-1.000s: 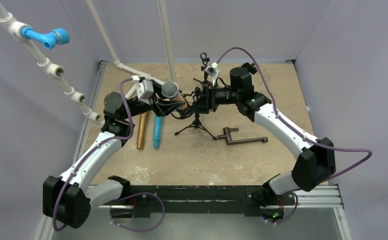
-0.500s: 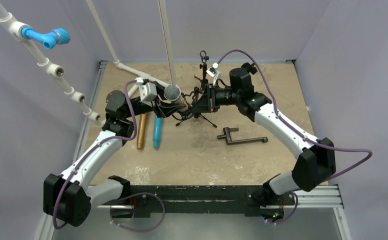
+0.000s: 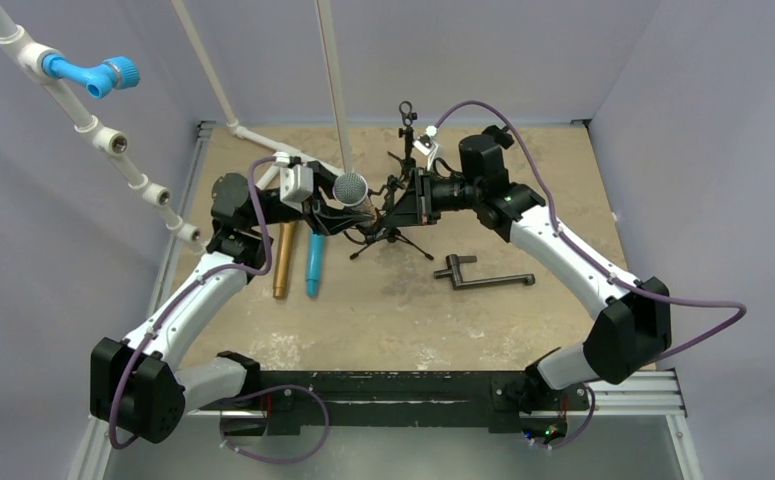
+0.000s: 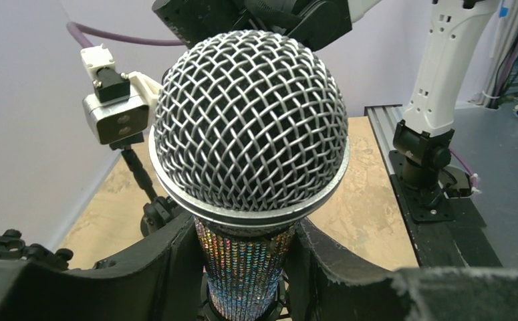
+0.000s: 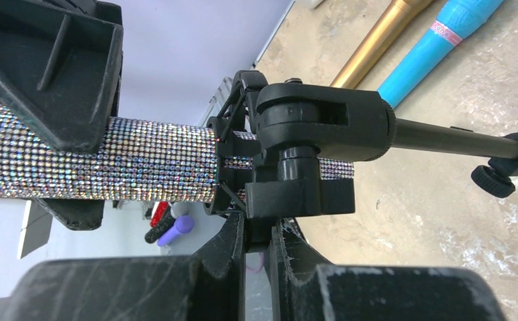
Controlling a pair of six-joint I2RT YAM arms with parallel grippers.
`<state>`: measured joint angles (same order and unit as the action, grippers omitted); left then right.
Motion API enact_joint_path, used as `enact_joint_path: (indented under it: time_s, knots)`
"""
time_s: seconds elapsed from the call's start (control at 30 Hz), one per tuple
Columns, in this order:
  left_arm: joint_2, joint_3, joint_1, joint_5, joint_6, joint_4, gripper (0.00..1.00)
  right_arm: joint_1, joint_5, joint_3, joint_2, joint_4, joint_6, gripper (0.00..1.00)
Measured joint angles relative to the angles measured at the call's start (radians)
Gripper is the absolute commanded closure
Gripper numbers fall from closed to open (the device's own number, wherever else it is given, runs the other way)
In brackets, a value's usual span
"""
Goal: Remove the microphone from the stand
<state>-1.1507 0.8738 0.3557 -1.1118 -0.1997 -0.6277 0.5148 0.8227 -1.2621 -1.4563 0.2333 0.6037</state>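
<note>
The microphone (image 3: 351,188) has a silver mesh head (image 4: 250,127) and a sequined body (image 5: 109,168). It sits in the clip (image 5: 296,140) of a small black tripod stand (image 3: 393,228), which is tilted and lifted near the table's middle back. My left gripper (image 4: 242,267) is shut on the sequined body just below the head. My right gripper (image 5: 257,247) is shut on the lower block of the stand's clip. In the top view the two grippers meet at the microphone, left (image 3: 335,210) and right (image 3: 403,205).
A gold microphone (image 3: 283,262) and a blue microphone (image 3: 314,264) lie on the table left of the stand. A black faucet lies to the right. White pipes (image 3: 333,70) rise at the back, close to the microphone head.
The microphone head has moved right and a little toward the camera with my left gripper. The stand has tilted and shifted slightly while my right gripper holds its clip.
</note>
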Motion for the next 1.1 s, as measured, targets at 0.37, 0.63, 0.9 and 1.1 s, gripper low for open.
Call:
enact_joint_path:
  time_s: [0.37, 0.63, 0.9, 1.1]
  knots:
    - [-0.010, 0.047, 0.000, -0.087, -0.101, -0.098, 1.00, -0.006, 0.010, 0.000, 0.020, 0.044, 0.014, 1.00]
    - [-0.011, 0.103, 0.000, -0.106, -0.164, -0.129, 1.00, -0.012, 0.005, 0.000, 0.024, 0.049, 0.011, 1.00]
    - [-0.006, 0.248, -0.032, -0.150, -0.258, -0.066, 1.00, -0.029, -0.047, 0.000, 0.031, 0.048, -0.006, 1.00]
    - [0.006, 0.494, -0.077, -0.077, -0.076, 0.452, 1.00, -0.050, -0.079, 0.000, 0.031, 0.042, -0.023, 1.00]
